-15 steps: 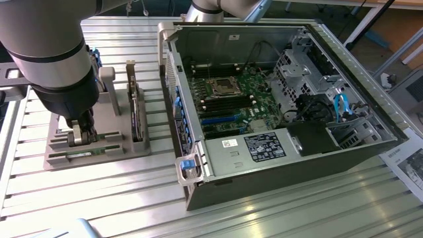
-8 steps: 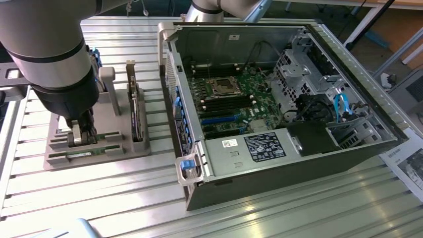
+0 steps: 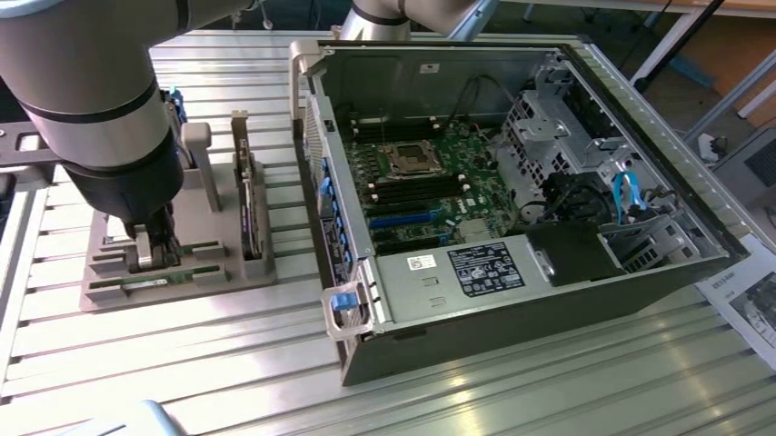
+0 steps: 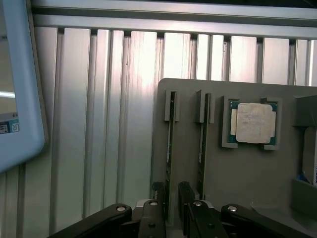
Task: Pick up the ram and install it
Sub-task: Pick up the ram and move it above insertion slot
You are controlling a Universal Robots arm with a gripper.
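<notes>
Fingers: held apart, with a gap seen between them; one is set on each side of the ram's near end, and no clamping is seen.
Ram: stood on edge in a slot of the grey holder; a second stick of the same kind is seated in the next slot, just beside it.
Processor: seated in a square pocket of the holder, beside the second stick.
Holder position: laid on the ribbed metal desk, to the exterior view's left of the computer case.
Expansion card: stood upright in the holder.
Arm: positioned directly over the holder.
Motherboard: exposed inside the open case, well apart from the ram.
</notes>
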